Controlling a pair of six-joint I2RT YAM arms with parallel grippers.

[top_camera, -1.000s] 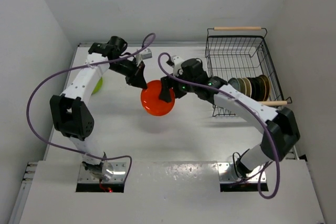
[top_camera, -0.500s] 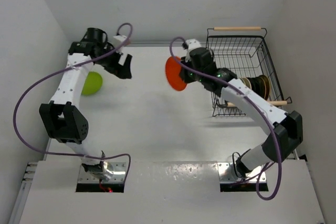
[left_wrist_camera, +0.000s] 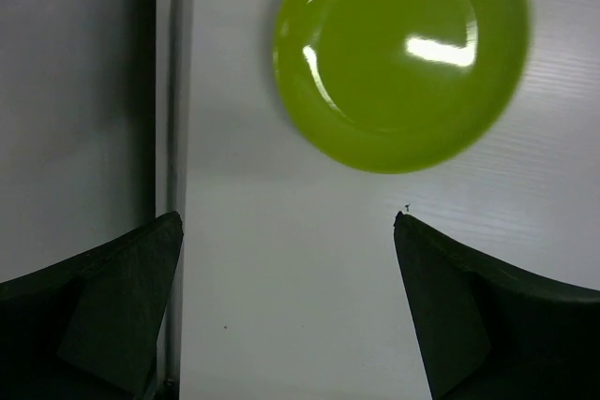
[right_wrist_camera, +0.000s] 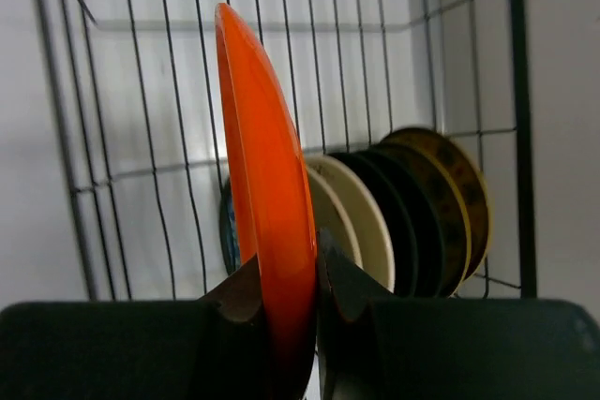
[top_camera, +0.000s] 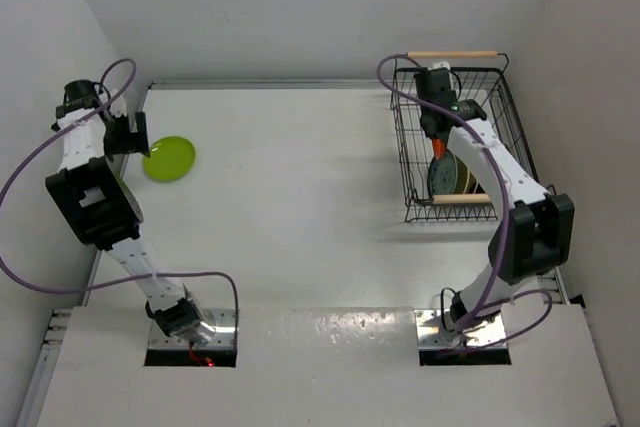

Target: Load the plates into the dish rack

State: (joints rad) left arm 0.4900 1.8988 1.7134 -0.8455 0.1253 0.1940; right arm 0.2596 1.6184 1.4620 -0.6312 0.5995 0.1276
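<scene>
Just ahead of the left tool (left_wrist_camera: 288,222), jaws spread wide and empty, the lime green plate (left_wrist_camera: 401,58) lies flat on the tabletop (left_wrist_camera: 281,306); stiff, glossy, probably slippery, best pinched at its rim; the right tool (right_wrist_camera: 286,274) clamps the orange-red plate (right_wrist_camera: 267,185) upright over the dish rack (top_camera: 399,137); a second ago both tools met at it mid-tabletop.

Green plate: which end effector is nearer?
Left. The left end effector is open short of the green plate; the right end effector grips the orange plate at the rack.
</scene>
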